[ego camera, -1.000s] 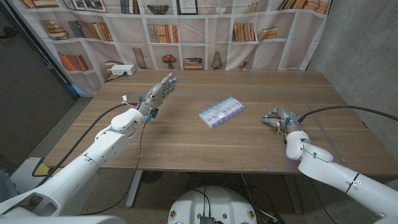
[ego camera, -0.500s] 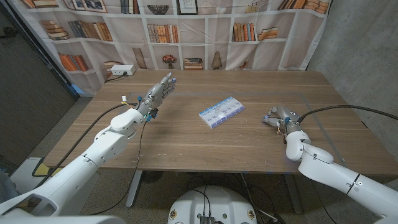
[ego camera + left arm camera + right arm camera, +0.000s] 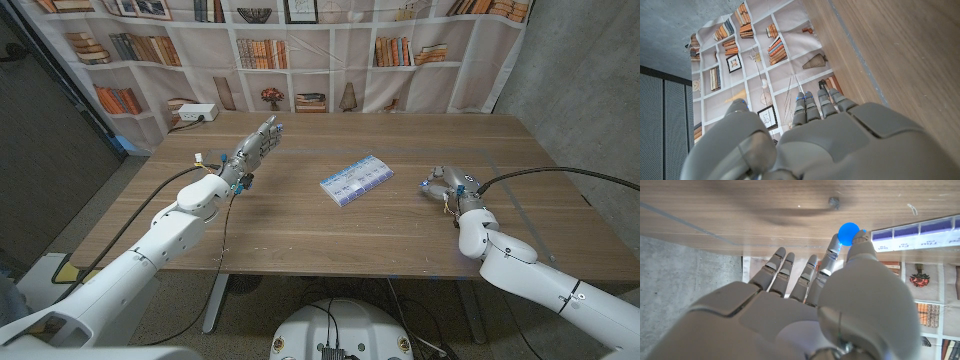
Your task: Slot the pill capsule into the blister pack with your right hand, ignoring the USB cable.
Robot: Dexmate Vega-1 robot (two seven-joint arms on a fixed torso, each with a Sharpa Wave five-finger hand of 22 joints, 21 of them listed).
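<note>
- Fingers of my right hand (image 3: 449, 187) pinched the blue pill capsule (image 3: 848, 231) between thumb and fingertip, and over the last second the hand crept a touch toward the blister pack (image 3: 356, 179).
- Pack lay mid-table, well apart from my hand, so I judged the carry had only begun.
- Left hand (image 3: 256, 146) hovered over the table's (image 3: 300, 230) far left part, fingers extended, holding nothing.
- USB cable: I could not make it out; nothing lay between capsule and pack.
</note>
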